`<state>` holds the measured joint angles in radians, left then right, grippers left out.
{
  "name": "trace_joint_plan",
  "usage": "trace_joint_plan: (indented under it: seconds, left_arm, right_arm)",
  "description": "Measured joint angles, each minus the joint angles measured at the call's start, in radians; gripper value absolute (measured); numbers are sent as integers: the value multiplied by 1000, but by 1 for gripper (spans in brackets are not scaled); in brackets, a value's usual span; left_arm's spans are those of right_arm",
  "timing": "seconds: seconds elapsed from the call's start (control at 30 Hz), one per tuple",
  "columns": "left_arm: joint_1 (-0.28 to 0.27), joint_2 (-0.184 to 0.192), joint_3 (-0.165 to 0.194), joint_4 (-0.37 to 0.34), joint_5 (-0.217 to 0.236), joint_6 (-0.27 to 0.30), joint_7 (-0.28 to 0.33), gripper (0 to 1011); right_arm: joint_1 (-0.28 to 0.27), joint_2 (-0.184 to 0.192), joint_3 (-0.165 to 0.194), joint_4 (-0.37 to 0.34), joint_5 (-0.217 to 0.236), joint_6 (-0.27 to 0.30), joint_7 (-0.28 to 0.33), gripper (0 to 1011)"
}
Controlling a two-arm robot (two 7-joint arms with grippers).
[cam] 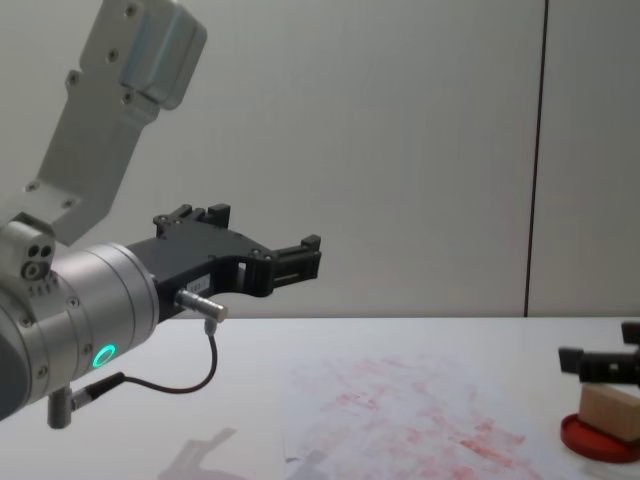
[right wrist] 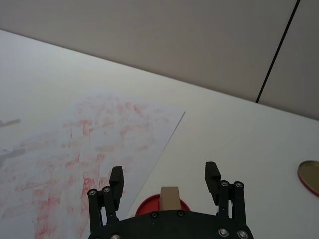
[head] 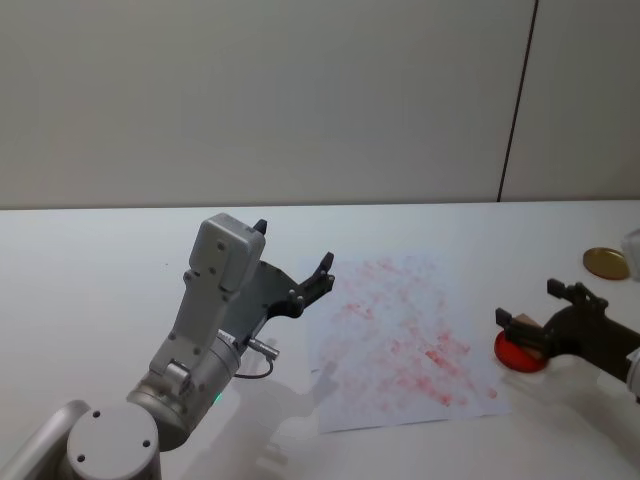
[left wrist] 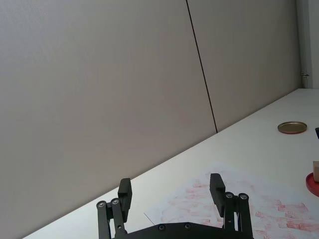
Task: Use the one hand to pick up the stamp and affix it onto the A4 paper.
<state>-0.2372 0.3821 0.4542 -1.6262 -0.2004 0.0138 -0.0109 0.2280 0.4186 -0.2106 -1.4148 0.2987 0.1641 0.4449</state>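
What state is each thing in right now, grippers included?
Right gripper: open, fingers above the stamp.
Stamp: upright on the ink pad, not lifted.
Ink pad: uncovered, beside the paper.
A4 paper: flat, covered in red marks.
Left gripper: open, empty, raised above the table.
Gold lid: lying flat.

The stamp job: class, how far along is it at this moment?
Done: the paper already carries many red marks. In hand: the right gripper is open above the stamp, which stands on the red ink pad; no grip yet. Left: lower, close, lift, carry it over and press it on the paper. The left gripper hangs open above the table beside the paper.
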Motion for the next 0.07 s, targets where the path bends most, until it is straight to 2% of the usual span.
trace_joint_plan:
  seconds: [0.07]
  left_arm:
    - [0,0,0,0,0,0,0,993]
  right_arm:
    - [-3,1,1,-18,1,-6,-9,1001]
